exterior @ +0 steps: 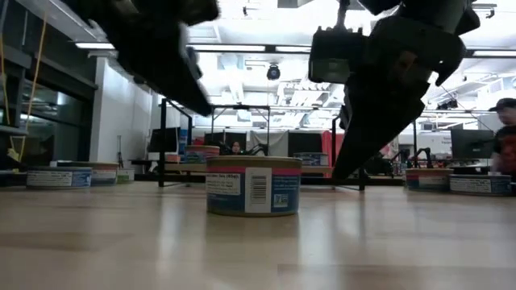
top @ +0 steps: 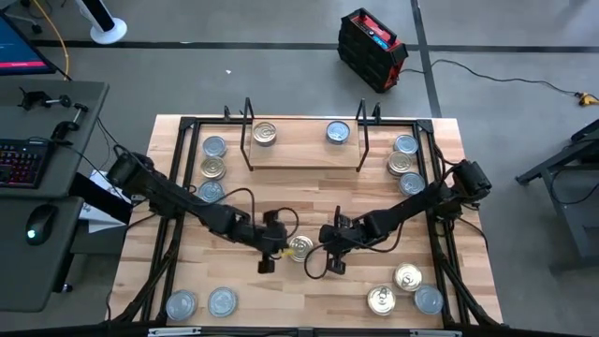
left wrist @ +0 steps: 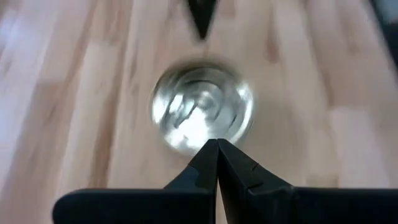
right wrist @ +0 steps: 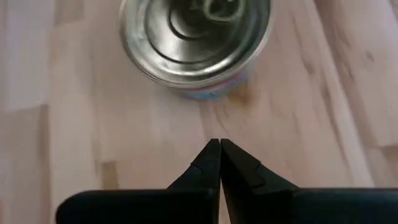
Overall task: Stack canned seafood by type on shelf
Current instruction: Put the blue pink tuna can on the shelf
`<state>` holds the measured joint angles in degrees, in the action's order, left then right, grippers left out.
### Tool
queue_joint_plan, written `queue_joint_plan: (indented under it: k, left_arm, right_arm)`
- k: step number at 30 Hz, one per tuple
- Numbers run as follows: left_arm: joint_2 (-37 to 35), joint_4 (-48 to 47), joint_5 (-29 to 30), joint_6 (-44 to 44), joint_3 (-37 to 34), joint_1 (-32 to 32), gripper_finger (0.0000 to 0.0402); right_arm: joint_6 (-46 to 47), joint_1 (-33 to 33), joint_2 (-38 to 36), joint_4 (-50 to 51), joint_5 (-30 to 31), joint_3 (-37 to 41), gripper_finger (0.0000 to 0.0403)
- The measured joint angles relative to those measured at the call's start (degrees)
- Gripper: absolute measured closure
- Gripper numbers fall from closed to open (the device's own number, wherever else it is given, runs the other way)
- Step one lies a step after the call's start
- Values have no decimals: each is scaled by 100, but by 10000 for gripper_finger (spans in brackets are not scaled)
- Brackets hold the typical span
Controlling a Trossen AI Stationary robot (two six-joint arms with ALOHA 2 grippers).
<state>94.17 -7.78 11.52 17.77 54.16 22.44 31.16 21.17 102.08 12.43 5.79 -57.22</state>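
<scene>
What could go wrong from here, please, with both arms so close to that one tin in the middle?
Both the left gripper and right gripper flank the centre tin, so the arms might collide. Both sets of fingers are shut; descending like that would likely push the tin rather than grasp it.

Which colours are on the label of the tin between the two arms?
Blue with a pink top band on the tin, clearest in the low view.

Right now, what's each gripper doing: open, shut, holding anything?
Left gripper: shut, empty, over the centre tin.
Right gripper: shut, empty, beside that same tin.
</scene>
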Motion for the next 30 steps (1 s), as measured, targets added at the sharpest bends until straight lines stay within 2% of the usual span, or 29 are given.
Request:
queue_joint_plan:
  k: [8, 12, 23, 26, 30]
  left_arm:
    - [560, 405, -136, 230, -4, 68, 401]
    - [630, 507, -97, 400, -6, 96, 401]
    - [680, 350, 135, 202, -14, 88, 402]
    - [680, 337, 193, 100, -14, 83, 401]
    - [680, 315, 198, -12, -14, 83, 401]
  right_arm:
    - [-64, -17, 35, -485, 134, -7, 403]
    - [-104, -17, 35, -560, 281, -7, 403]
    - [-360, -68, 43, -473, 471, -4, 403]
    - [-640, -116, 197, -484, 519, -7, 403]
    - [-559, -204, 395, -804, 488, -4, 403]
